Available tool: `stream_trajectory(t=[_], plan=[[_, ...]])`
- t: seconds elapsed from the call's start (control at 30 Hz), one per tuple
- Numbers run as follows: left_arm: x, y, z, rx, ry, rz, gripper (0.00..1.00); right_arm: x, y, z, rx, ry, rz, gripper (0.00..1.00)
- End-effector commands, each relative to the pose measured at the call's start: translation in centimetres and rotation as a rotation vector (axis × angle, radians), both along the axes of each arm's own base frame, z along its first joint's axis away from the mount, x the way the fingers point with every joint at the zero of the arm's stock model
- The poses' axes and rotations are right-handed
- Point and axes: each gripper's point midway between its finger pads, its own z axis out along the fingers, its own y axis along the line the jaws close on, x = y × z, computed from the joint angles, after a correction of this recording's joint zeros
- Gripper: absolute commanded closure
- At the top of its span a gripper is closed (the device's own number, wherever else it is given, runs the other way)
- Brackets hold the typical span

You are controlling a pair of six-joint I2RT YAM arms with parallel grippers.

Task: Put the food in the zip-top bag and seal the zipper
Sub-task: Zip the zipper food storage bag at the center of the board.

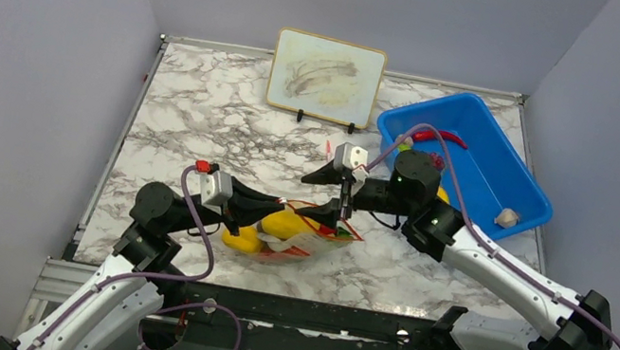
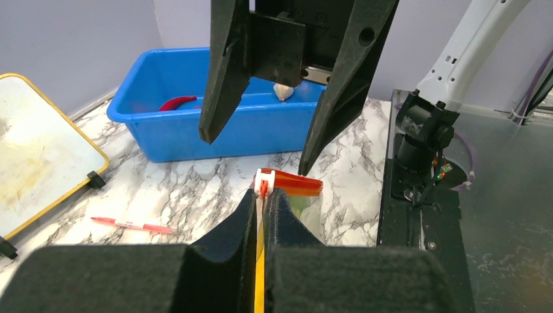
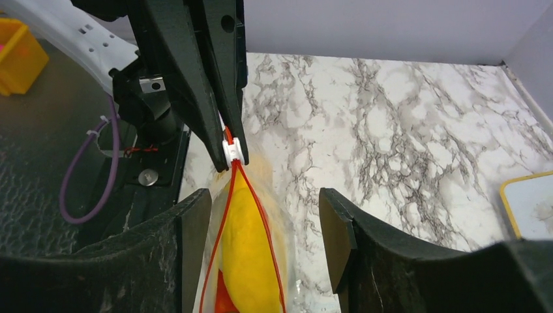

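The clear zip-top bag (image 1: 307, 237) lies at the table's near middle with yellow food (image 3: 251, 261) and a red-orange piece inside. My left gripper (image 2: 264, 195) is shut on the bag's edge, just below the white slider (image 2: 266, 181) at the end of the red-orange zipper (image 2: 297, 184). In the right wrist view the zipper's two strips (image 3: 225, 215) spread apart, so the mouth gapes. My right gripper (image 3: 264, 199) hangs open over that mouth, one finger on each side of it. In the top view the left gripper (image 1: 279, 207) and right gripper (image 1: 343, 210) meet at the bag.
A blue bin (image 1: 480, 171) at the back right holds a red chili (image 1: 440, 137) and a white garlic bulb. A small framed whiteboard (image 1: 325, 77) stands at the back. A red-and-white pen (image 2: 130, 225) lies on the marble between board and bag.
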Motion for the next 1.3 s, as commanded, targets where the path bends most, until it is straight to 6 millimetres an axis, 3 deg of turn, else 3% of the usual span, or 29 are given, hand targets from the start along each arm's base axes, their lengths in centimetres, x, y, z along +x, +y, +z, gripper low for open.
stream_trajectory(t=[0.0,0.2,0.37,0.43,0.57,0.67,0.9,1.27], plan=[[-0.1,0.0,1.6,-0.023,-0.057,-0.003,1.0,-0.6,1.0,0.4,-0.001,-0.036,0.071,0.38],[0.0,-0.1,1.5,-0.022,-0.052,-0.003,1.0,-1.0,1.6,-1.1,-0.042,0.001,0.105,0.39],[0.1,-0.1,1.7,-0.028,-0.042,-0.002,1.0,-0.5,1.6,-2.5,-0.08,0.017,0.077,0.51],[0.2,-0.2,1.8,-0.031,-0.03,0.001,1.0,-0.2,1.4,-2.7,-0.086,-0.007,0.061,0.59],[0.1,-0.2,2.3,-0.04,-0.024,-0.002,0.99,0.0,0.8,-1.8,-0.059,-0.047,0.027,0.88],[0.7,0.0,1.8,-0.038,-0.003,0.025,0.93,-0.4,0.4,-1.1,-0.043,-0.066,0.032,0.99],[0.8,0.0,0.9,-0.007,0.013,0.032,0.77,-0.5,-0.5,-1.0,-0.055,-0.093,0.006,0.99],[0.7,-0.3,0.3,0.019,0.008,0.006,0.75,-1.4,-0.4,-1.5,-0.037,-0.064,0.05,0.99]])
